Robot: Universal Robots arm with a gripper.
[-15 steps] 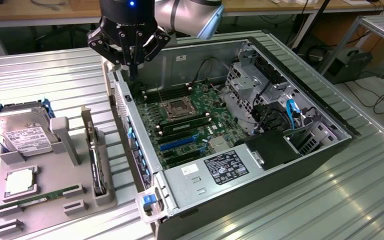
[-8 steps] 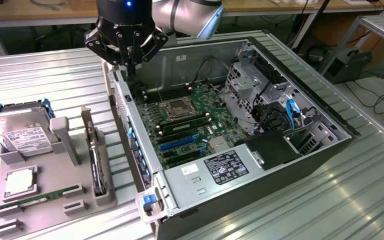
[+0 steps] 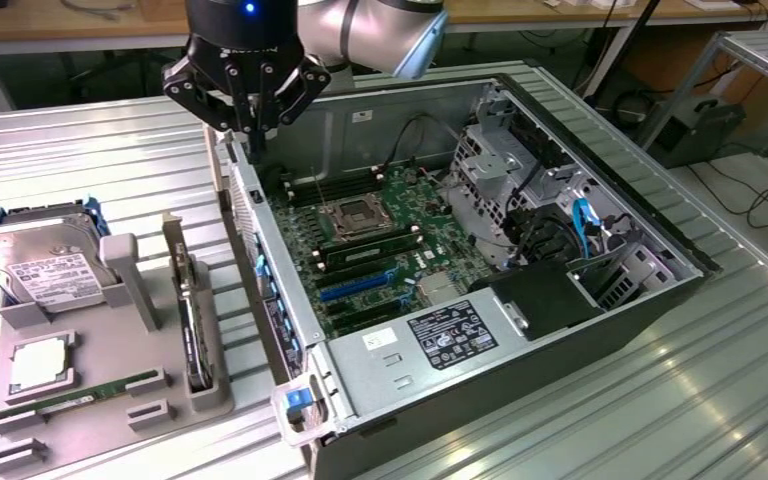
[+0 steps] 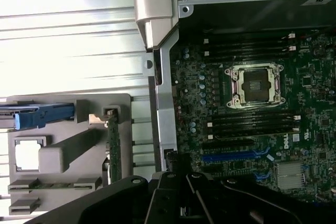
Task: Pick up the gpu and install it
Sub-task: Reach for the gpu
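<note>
My fingers (image 3: 253,140) were pressed together, held nothing, hung over the computer case (image 3: 398,125) wall, gpu (image 3: 195,325) stood in the grey tray (image 3: 97,355) beside it

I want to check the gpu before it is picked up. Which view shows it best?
The exterior view: the gpu stands on edge in the gray holder, with its length and bracket strip visible. The wrist view catches the gpu edge-on, as a thin strip.
</note>
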